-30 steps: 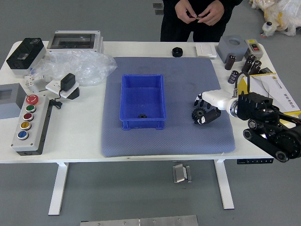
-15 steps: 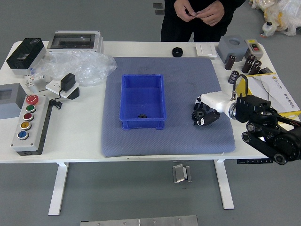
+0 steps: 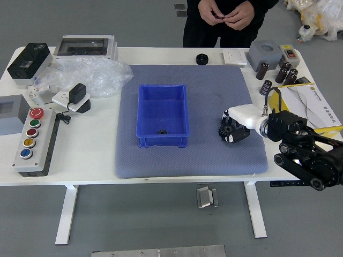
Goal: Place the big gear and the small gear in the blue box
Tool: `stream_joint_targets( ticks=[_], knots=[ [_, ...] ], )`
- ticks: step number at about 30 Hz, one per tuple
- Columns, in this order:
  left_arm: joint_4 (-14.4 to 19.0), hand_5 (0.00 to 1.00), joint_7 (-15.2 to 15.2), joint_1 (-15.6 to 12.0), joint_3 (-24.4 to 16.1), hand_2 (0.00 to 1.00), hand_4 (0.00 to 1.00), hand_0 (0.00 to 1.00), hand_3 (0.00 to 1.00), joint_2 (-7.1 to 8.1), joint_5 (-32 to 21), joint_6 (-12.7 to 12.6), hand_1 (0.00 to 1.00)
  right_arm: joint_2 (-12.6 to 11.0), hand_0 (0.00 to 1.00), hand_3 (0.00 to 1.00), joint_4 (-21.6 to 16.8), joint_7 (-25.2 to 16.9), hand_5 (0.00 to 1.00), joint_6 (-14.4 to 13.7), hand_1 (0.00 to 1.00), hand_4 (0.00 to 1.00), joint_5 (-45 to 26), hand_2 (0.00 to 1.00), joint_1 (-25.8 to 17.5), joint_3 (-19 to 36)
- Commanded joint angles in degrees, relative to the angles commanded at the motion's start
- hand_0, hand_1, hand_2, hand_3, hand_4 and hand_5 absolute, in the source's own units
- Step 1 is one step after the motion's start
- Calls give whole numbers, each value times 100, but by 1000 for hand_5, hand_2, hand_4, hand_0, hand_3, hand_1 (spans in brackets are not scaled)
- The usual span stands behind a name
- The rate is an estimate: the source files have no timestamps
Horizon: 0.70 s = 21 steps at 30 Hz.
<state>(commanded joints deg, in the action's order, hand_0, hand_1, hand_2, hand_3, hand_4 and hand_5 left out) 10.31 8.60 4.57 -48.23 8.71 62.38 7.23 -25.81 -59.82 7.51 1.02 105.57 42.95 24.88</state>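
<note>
- Head view: a white flat surface (image 3: 86, 160) carries a blue-grey rectangular mat (image 3: 193, 163).
- Nearest on the left stands a long grey control box (image 3: 37, 155) with a column of coloured round buttons.
- Low in the blue, open-topped rectangular plastic box (image 3: 162, 140), close to its near wall, lies a small black gear (image 3: 162, 131). It is well apart from the robot's right hand, off to that hand's left.
- The big black gear (image 3: 227, 130) is round, with a toothed rim and a raised centre; it is on the mat, to the right of the box and outside it, partly covered by the hand.
- That black-and-white robotic right hand (image 3: 244, 114) reaches in from the right over the gear's right and far side. Whether it has a grip on it, I cannot tell.
- Farther back, a crumpled clear plastic bag (image 3: 91, 75) lies left of the mat, and a black round object (image 3: 202, 59) sits just beyond the mat's far edge.
- Beyond the surface, a person in black has both hands (image 3: 240, 15) close together in front of the body; anything between them is too small to tell.
</note>
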Motion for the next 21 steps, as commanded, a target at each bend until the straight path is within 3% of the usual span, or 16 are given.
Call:
stream_joint_targets(
  ticks=[1,2,9,21],
  knots=[
    [0,303,1,-2,2,812,698,858,832,0,-1,0,828,2,542,644,-1,-4,233,-43,462,680,14,552,-3,5],
    [0,303,2,-3,3,812,698,858,832,0,0,0,828,5,580,640,-3,-8,191,-87,450,596,28,533,-5,10],
    [0,303,3,1,-2,812,698,858,832,6,14,1,827,10,585,633,-11,-33,187,-259,443,572,70,521,-17,23],
    [0,302,8,-10,-1,812,698,858,832,14,17,1,827,-62,586,623,-62,-61,179,-267,442,550,30,515,31,87]
  ],
)
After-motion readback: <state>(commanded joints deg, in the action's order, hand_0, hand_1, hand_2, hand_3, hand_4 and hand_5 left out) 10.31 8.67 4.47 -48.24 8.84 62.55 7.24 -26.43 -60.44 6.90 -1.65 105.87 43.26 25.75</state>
